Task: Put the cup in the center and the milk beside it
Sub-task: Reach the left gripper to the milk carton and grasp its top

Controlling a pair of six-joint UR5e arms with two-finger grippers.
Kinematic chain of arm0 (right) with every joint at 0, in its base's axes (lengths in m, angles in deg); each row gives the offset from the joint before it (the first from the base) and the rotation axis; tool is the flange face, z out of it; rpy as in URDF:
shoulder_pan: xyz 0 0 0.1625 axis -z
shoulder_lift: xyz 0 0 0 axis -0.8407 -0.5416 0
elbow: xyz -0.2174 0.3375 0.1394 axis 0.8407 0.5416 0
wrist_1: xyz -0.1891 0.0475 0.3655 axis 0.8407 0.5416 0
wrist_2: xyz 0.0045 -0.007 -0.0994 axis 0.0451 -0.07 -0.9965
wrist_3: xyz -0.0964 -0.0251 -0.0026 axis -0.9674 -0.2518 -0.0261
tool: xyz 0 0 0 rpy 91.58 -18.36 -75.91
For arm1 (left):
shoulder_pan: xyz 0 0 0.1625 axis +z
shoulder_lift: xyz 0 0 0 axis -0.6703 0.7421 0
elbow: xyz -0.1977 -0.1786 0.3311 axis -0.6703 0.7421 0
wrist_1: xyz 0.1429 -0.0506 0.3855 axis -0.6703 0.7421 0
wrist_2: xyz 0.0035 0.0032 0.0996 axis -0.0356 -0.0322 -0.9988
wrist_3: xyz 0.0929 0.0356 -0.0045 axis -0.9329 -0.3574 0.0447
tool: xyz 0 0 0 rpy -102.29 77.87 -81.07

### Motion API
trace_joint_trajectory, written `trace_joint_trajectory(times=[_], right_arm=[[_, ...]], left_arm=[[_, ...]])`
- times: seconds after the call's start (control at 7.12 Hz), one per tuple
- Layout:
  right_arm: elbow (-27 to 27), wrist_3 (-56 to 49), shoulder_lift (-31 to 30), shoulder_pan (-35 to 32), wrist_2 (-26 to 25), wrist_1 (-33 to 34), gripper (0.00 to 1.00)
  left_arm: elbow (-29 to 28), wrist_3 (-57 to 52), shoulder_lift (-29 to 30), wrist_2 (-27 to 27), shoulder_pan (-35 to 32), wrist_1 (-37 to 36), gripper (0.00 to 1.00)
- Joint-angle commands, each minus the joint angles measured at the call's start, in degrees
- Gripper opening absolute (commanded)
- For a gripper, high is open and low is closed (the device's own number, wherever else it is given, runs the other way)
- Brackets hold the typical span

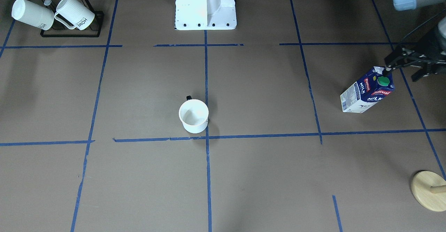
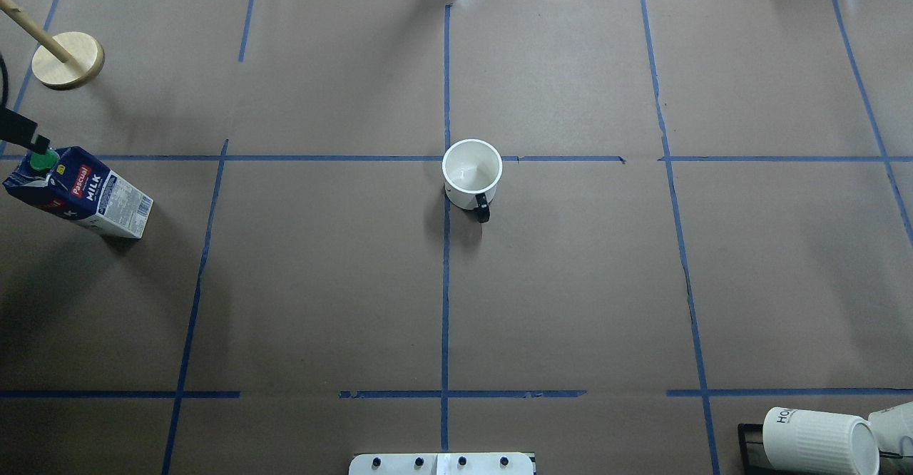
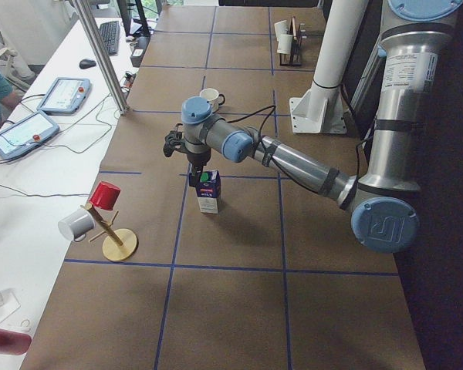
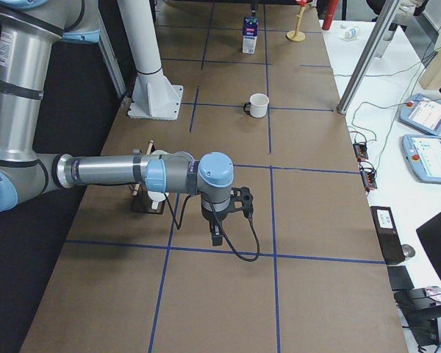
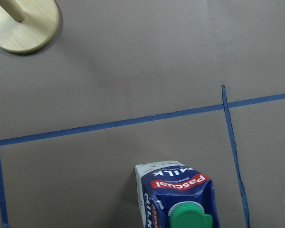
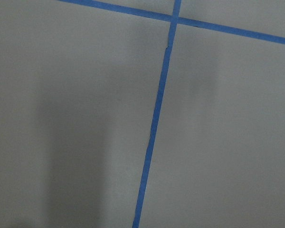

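Observation:
The white cup [image 1: 193, 115] with a dark handle stands upright just beside the center tape crossing [image 1: 207, 137], touching the lengthwise line; it also shows in the overhead view [image 2: 472, 175]. Its smiley face is hidden. The navy and white milk carton [image 1: 367, 94] with a green cap stands far out on the robot's left [image 2: 78, 193]. My left gripper [image 1: 402, 75] is open just above the carton's top, one fingertip [image 1: 386, 72] next to the cap. My right gripper [image 4: 217, 237] points down over bare table, far from both; it is open.
A black rack with ribbed HOME mugs [image 1: 52, 14] stands near the robot's right corner. A round wooden stand [image 1: 428, 190] with a peg is at the far left, beyond the milk. The white robot base [image 1: 205, 7] is at the near middle edge.

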Motion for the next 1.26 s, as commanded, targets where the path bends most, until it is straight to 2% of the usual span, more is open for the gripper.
trace_joint_trajectory(times=[0.0, 0.42, 0.56, 0.7, 0.84, 0.98, 1.12], right_arm=[[0.0, -0.12, 0.0, 0.0, 0.0, 0.0, 1.0], [0.09, -0.12, 0.0, 0.0, 0.0, 0.0, 1.0], [0.09, -0.03, 0.0, 0.0, 0.0, 0.0, 1.0], [0.09, -0.03, 0.0, 0.0, 0.0, 0.0, 1.0], [0.09, -0.03, 0.0, 0.0, 0.0, 0.0, 1.0], [0.09, -0.03, 0.09, 0.0, 0.0, 0.0, 1.0], [0.09, -0.03, 0.09, 0.0, 0.09, 0.0, 1.0]], left_arm=[[-0.47, 3.08, -0.07, -0.97, 3.22, 1.1, 1.0], [-2.66, 3.18, -0.07, -3.77, 5.85, 1.19, 1.0], [-3.02, 3.18, 0.02, -4.22, 6.22, 1.19, 0.95], [-3.11, 3.18, 0.2, -4.22, 6.39, 1.19, 0.64], [-3.02, 3.26, 0.63, -4.22, 6.39, 1.1, 0.44], [-2.24, 3.61, 1.86, -4.05, 6.39, 0.58, 0.4], [-2.23, 4.14, 4.13, -4.05, 6.39, -0.56, 0.4]])
